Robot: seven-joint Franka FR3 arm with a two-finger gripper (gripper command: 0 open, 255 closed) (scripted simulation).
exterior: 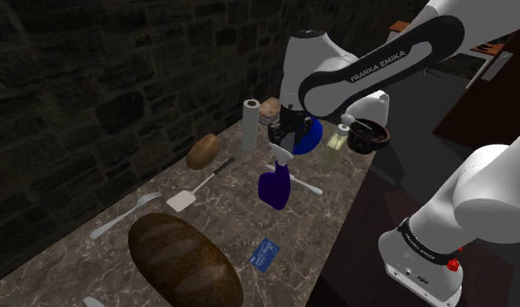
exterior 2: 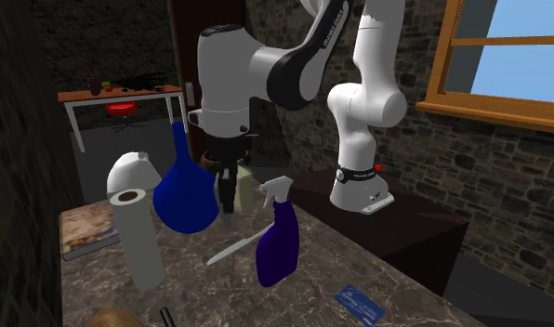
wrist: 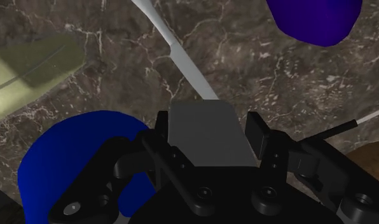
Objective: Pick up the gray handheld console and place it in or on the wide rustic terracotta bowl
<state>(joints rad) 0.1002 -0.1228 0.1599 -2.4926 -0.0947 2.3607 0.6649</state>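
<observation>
Above the table (exterior: 235, 218), we hold the console (wrist: 206, 130) clamped between our fingers (wrist: 258, 130); carrying it to the bowl (exterior: 370, 136) remains.

1. This is a home kitchen: a long marble-veined counter (exterior: 232, 228) runs from the lower left of the shoulder view towards its middle.
2. Food and tableware lie on it: a brown bread loaf (exterior: 184, 262) at the lower left, and above it a fork (exterior: 123, 215), a spatula (exterior: 195, 190), a potato (exterior: 202, 151) and a paper towel roll (exterior: 250, 122). A bowl (exterior: 370, 133) sits right of the middle.
3. A blue spray bottle (exterior 2: 280, 237) stands at the lower middle of the second exterior view.
4. Rough stone walls (exterior: 110, 78) back the counter, and a wood-framed window (exterior 2: 521, 74) at that view's upper right shows blue sky.
5. At its upper left stands a white-legged side table (exterior 2: 126, 96) with a red stool (exterior 2: 123, 111) beneath.
</observation>
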